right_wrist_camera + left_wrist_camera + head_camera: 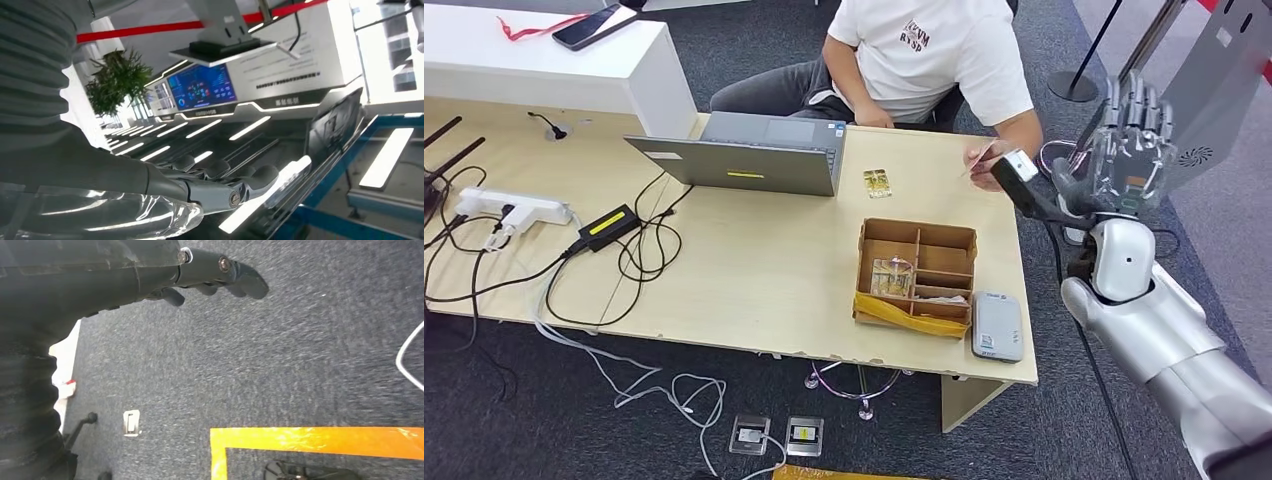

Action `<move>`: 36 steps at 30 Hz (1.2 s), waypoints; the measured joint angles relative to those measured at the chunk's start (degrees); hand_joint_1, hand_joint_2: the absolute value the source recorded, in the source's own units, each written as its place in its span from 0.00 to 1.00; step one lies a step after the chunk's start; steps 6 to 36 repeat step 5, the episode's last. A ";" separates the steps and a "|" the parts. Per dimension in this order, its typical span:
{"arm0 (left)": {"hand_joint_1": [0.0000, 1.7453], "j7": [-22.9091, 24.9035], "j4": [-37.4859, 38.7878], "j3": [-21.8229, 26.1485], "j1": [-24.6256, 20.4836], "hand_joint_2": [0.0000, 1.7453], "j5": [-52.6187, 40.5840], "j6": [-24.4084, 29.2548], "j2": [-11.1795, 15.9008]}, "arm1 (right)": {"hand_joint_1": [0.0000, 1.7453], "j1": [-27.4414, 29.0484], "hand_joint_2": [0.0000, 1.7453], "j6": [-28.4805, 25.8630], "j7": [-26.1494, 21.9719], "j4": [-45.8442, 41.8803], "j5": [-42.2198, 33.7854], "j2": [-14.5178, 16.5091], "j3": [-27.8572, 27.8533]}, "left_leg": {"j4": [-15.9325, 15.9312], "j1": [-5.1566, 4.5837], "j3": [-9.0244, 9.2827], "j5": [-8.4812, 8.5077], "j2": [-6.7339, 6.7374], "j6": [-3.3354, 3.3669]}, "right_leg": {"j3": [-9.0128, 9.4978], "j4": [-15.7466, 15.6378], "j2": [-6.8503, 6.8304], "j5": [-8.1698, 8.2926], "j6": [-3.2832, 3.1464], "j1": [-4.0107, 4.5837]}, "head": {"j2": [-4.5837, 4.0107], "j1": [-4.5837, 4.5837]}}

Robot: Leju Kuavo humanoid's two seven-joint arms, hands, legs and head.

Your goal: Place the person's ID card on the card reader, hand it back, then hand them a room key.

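At the table's far right edge a person in a white T-shirt [929, 50] holds a pale ID card [979, 158] out in one hand. My right hand [1129, 150] is raised just right of it, palm forward and fingers apart, thumb close to the person's hand, holding nothing. The right wrist view shows the same right hand [220, 182] stretched out and empty. The grey card reader [997, 326] lies at the table's front right corner. A cardboard compartment box [916, 275] beside it holds cards. My left hand [215, 272] hangs over the carpet, empty.
An open laptop [749, 155] sits mid-table, with a small card [877, 183] to its right. A power strip [512, 208], adapter [607, 225] and tangled cables cover the left side. A white counter [544, 60] with a phone stands at the back left. Orange tape [320, 440] marks the floor.
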 joint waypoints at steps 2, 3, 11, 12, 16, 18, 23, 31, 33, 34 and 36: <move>0.00 -0.08 0.00 0.00 0.40 1.00 0.69 0.03 -0.01 | 0.00 4.43 1.00 -1.00 0.72 -4.92 3.52 -2.64 -3.88 | 0.00 0.00 0.05 -0.06 0.11 0.01 | 0.02 -0.04 0.12 0.00 0.00 0.00 | 0.00 -0.01; 0.00 -0.08 0.00 0.00 0.50 1.00 1.05 0.03 -0.02 | 0.00 7.05 1.00 -1.23 0.22 -7.33 4.94 -3.66 -6.36 | 0.00 0.00 0.07 -0.08 0.12 0.03 | 0.05 -0.06 0.12 0.00 0.00 0.00 | 0.00 -0.01; 0.00 -0.08 0.00 0.00 0.56 1.00 1.64 0.03 -0.04 | 0.00 11.38 1.00 -1.43 -1.57 -11.19 6.56 -4.94 -10.71 | 0.00 0.01 0.10 -0.10 0.10 0.05 | 0.08 -0.09 0.08 0.00 0.01 0.01 | 0.00 -0.01; 0.00 -0.08 0.00 0.00 0.56 1.00 1.64 0.03 -0.04 | 0.00 11.38 1.00 -1.43 -1.57 -11.19 6.56 -4.94 -10.71 | 0.00 0.01 0.10 -0.10 0.10 0.05 | 0.08 -0.09 0.08 0.00 0.01 0.01 | 0.00 -0.01; 0.00 -0.08 0.00 0.00 0.56 1.00 1.64 0.03 -0.04 | 0.00 11.38 1.00 -1.43 -1.57 -11.19 6.56 -4.94 -10.71 | 0.00 0.01 0.10 -0.10 0.10 0.05 | 0.08 -0.09 0.08 0.00 0.01 0.01 | 0.00 -0.01; 0.00 -0.08 0.00 0.00 0.56 1.00 1.64 0.03 -0.04 | 0.00 11.38 1.00 -1.43 -1.57 -11.19 6.56 -4.94 -10.71 | 0.00 0.01 0.10 -0.10 0.10 0.05 | 0.08 -0.09 0.08 0.00 0.01 0.01 | 0.00 -0.01; 0.00 -0.08 0.00 0.00 0.56 1.00 1.64 0.03 -0.04 | 0.00 11.38 1.00 -1.43 -1.57 -11.19 6.56 -4.94 -10.71 | 0.00 0.01 0.10 -0.10 0.10 0.05 | 0.08 -0.09 0.08 0.00 0.01 0.01 | 0.00 -0.01; 0.00 -0.08 0.00 0.00 0.56 1.00 1.64 0.03 -0.04 | 0.00 11.38 1.00 -1.43 -1.57 -11.19 6.56 -4.94 -10.71 | 0.00 0.01 0.10 -0.10 0.10 0.05 | 0.08 -0.09 0.08 0.00 0.01 0.01 | 0.00 -0.01; 0.00 -0.08 0.00 0.00 0.56 1.00 1.64 0.03 -0.04 | 0.00 11.38 1.00 -1.43 -1.57 -11.19 6.56 -4.94 -10.71 | 0.00 0.01 0.10 -0.10 0.10 0.05 | 0.08 -0.09 0.08 0.00 0.01 0.01 | 0.00 -0.01; 0.00 -0.08 0.00 0.00 0.56 1.00 1.64 0.03 -0.04 | 0.00 11.38 1.00 -1.43 -1.57 -11.19 6.56 -4.94 -10.71 | 0.00 0.01 0.10 -0.10 0.10 0.05 | 0.08 -0.09 0.08 0.00 0.01 0.01 | 0.00 -0.01; 0.00 -0.08 0.00 0.00 0.56 1.00 1.64 0.03 -0.04 | 0.00 11.38 1.00 -1.43 -1.57 -11.19 6.56 -4.94 -10.71 | 0.00 0.01 0.10 -0.10 0.10 0.05 | 0.08 -0.09 0.08 0.00 0.01 0.01 | 0.00 -0.01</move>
